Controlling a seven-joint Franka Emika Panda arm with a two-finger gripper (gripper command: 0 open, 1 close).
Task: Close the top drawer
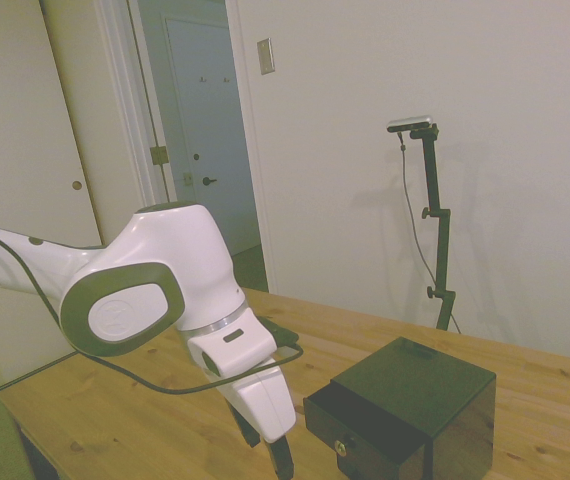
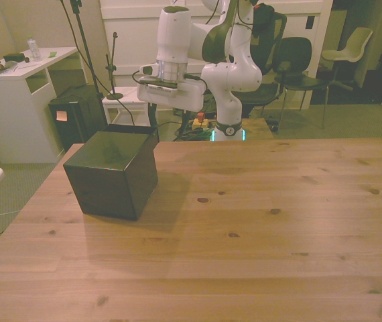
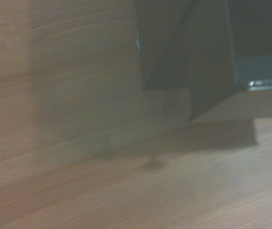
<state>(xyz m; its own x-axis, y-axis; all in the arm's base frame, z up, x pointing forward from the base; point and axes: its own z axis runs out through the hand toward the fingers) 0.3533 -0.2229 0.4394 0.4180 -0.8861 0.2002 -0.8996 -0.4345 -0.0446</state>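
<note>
**Gripper poised beside the open drawer, push not yet made**

Gripper [image 1: 277, 455] hung low over the table [image 1: 145, 410], just beside the front of the top drawer [image 1: 350, 425]; its fingers ran off the bottom of the side view and sat behind the cabinet in the front view, so whether they were parted or closed could not be told. No contact with the drawer showed.

Next out from the gripper, the top drawer stood pulled partway out of the black cabinet [image 1: 435, 395], its flat front carrying a small brass knob [image 1: 341, 448] and facing the gripper. The wrist view, blurred, showed dark cabinet edges [image 3: 207, 57] over bare wood, with shadow spilling from them.

Beyond the drawer, the cabinet itself sat on the table, its glossy top level and nothing resting on it.

By my reading, the approach step was in hand and the closing had not begun. The next move would call for bringing the gripper squarely against the drawer front, near the knob, then pressing straight toward the cabinet so the drawer slides in without skewing or shoving the whole box along the table.
</note>
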